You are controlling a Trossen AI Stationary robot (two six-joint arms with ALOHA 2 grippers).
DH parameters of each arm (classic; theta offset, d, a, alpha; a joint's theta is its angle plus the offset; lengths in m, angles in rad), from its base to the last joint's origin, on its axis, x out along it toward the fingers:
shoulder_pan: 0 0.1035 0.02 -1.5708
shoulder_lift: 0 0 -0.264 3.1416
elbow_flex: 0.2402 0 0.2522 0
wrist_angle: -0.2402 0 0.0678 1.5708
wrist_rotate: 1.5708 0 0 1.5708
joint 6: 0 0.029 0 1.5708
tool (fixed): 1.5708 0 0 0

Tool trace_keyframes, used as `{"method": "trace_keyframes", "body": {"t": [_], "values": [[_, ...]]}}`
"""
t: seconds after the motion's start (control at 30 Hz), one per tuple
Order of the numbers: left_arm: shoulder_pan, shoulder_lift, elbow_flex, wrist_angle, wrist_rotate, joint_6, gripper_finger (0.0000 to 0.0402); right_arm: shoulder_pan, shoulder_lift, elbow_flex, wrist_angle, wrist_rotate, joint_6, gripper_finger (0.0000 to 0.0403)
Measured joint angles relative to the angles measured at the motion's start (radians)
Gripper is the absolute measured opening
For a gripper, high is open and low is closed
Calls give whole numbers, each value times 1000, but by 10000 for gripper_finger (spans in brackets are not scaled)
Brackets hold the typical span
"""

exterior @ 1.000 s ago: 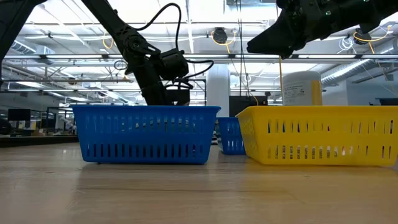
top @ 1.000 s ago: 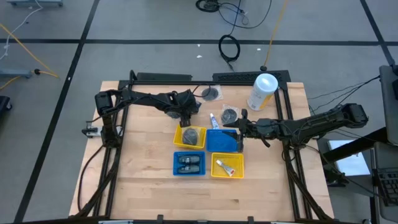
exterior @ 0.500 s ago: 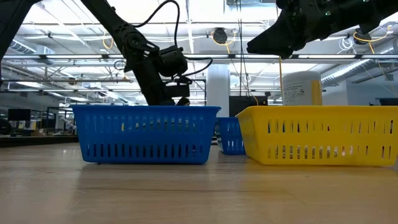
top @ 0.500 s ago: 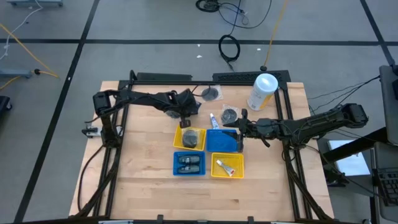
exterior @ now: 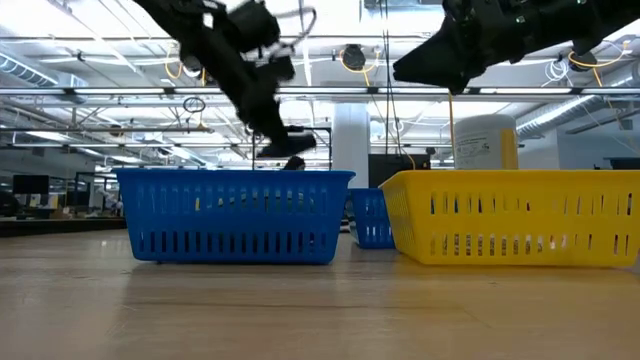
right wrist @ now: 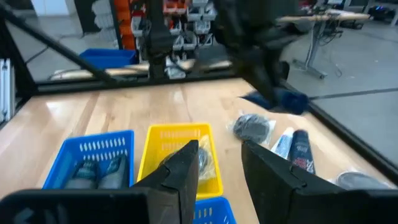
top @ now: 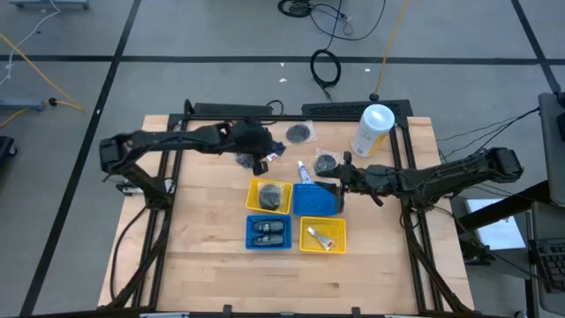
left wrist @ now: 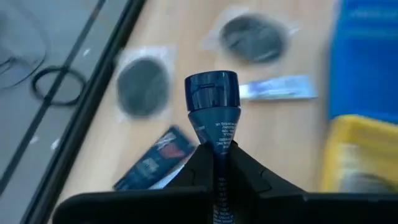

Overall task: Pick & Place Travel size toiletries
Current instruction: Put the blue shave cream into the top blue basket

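The left hand [left wrist: 214, 163] is gripping a dark blue tube [left wrist: 213, 115], cap outward, above the table [top: 203, 256]; the high view is hiding this. Farther off, the right hand [right wrist: 219, 163] is hovering narrowly parted over the blue tray [top: 315, 201].

Four trays [top: 294, 215] mid-table; canister [top: 372, 130] behind (loose packets [top: 302, 132] between).

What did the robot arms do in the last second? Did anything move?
The left gripper lifted up and pulled back from the yellow tray with the grey packet, toward the far side of the table, shut on a small dark blue tube with a round cap. The right gripper stayed open above the empty blue tray. The trays, the tall white canister and the loose toiletries stayed where they were.
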State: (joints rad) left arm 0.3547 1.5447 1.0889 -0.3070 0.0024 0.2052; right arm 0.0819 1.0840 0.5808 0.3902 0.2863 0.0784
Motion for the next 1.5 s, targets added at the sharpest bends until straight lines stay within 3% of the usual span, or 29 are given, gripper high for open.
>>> {"method": "trace_keyframes", "body": {"t": [0.27,0.6,0.8,1.23,1.5], "values": [[-104,-124,0,125,78,-44,12,-26,0,1,112,2,8,114],[-228,-124,0,268,76,-59,6,-26,0,1,183,-5,-9,114],[-278,-123,0,335,35,-49,15,-21,0,0,226,-87,-15,116],[-328,-52,0,442,13,-49,13,-21,0,0,243,-109,-12,215],[-338,29,0,576,13,-51,18,-15,6,0,242,-151,-12,224]]}}
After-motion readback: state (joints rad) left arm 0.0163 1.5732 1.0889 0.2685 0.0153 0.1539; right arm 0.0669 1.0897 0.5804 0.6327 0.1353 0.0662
